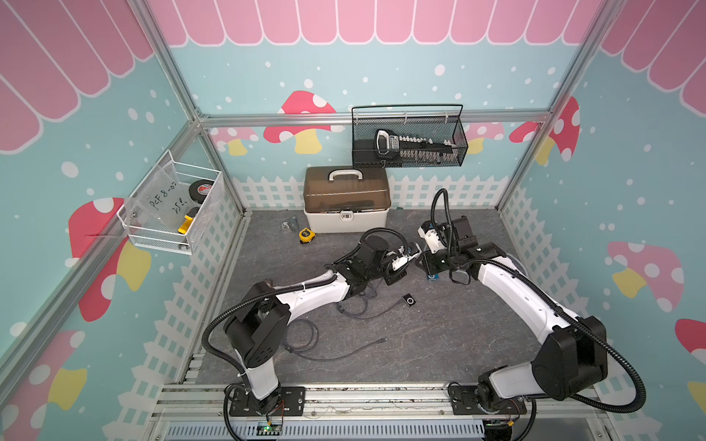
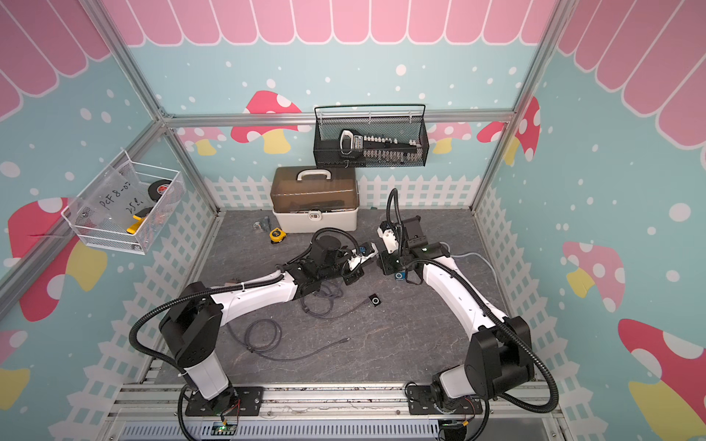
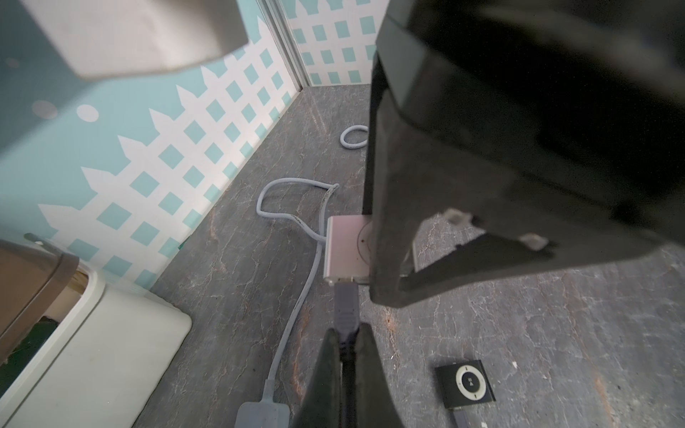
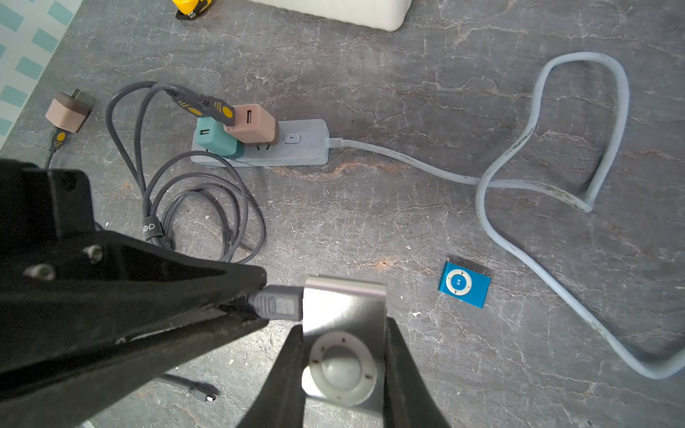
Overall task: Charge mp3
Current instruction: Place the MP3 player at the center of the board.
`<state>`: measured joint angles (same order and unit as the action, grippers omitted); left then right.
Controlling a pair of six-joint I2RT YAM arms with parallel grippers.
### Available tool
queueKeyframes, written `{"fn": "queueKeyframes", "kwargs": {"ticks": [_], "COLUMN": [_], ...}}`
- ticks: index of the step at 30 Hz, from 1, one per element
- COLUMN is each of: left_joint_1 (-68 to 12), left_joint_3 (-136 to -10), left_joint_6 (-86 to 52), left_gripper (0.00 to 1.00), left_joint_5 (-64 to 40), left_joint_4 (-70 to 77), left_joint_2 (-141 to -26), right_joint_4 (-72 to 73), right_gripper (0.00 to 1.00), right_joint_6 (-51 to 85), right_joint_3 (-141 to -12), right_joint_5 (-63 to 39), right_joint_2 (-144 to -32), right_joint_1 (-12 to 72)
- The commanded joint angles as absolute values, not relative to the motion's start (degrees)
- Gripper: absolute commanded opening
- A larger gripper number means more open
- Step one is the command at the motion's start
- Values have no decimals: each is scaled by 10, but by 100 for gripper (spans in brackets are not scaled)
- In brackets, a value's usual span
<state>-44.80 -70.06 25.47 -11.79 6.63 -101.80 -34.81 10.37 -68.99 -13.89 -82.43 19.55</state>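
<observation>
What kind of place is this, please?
Probably a staged robot test cell, not a real workshop: an aluminium frame, mushroom-printed walls, a wire basket of tools and a toolbox.

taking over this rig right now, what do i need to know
Left pincer: shut on the grey cable plug.
Right pincer: shut on the silver mp3 player.
Done: plug meets the player's port; full seating unclear.
To do: push home, release both, check the cable's far end reaches the power strip.
The blue mp3 player lies loose nearby; the black mp3 player is already on a grey cable.
</observation>
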Motion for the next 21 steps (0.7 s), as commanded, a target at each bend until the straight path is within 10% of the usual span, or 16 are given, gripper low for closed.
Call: {"fn": "queueKeyframes", "kwargs": {"ticks": [1,21], "left_joint_1": [-465,-397], "left_joint_3": [-718,-676], "left_joint_6": [252,144], "left_gripper": [6,49], "left_joint_5": [-128,-103], "left_joint_4": [91,64], "left_joint_2": [-1009,-891], "right_joint_4": [-357,-391], "right_gripper": [14,18], "right_joint_6": [119,225], "right_joint_3": [-688,-676], "right_joint_5": [-185,-116], "right_joint_2": [-828,-913], "right_joint_1": [208,124]}}
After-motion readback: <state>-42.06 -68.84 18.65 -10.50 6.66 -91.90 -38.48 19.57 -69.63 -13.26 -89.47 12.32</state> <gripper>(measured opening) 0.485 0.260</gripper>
